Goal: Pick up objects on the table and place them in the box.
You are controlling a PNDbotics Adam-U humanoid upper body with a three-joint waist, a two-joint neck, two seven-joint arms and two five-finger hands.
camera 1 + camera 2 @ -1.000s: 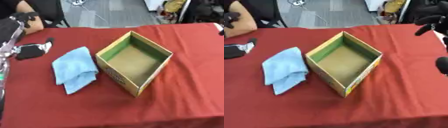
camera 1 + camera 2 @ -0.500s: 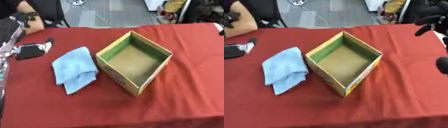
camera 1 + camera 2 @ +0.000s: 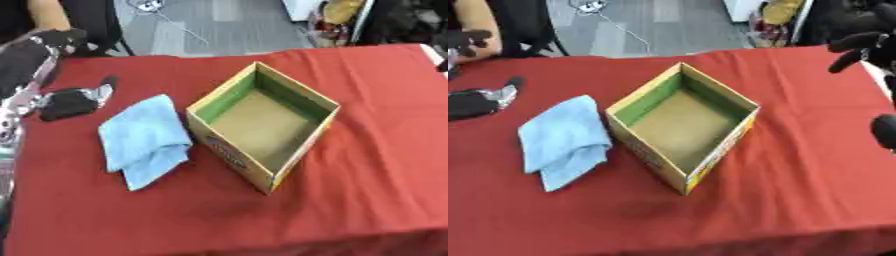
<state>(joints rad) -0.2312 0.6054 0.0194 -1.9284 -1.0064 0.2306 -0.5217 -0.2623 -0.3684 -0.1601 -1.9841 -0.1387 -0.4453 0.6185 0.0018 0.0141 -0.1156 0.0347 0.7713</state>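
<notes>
The table (image 3: 367,165) is covered with a red cloth. Nearest, towards the left side of the middle, lies a light blue cloth (image 3: 143,138), folded and a little crumpled. Just beside it on the right stands the open cardboard box (image 3: 262,126), turned with one corner towards the near edge; its inner walls are green, its floor is brown, and nothing is seen inside. Further back, close to the left edge of the table, the left hand's black and silver thumb reaches out, apart from the blue cloth. The left hand (image 3: 59,38) shows at the far left corner, above the table; I cannot tell how its fingers are. The right hand (image 3: 866,41) is at the far right edge, raised, with fingers spread and holding nothing.
</notes>
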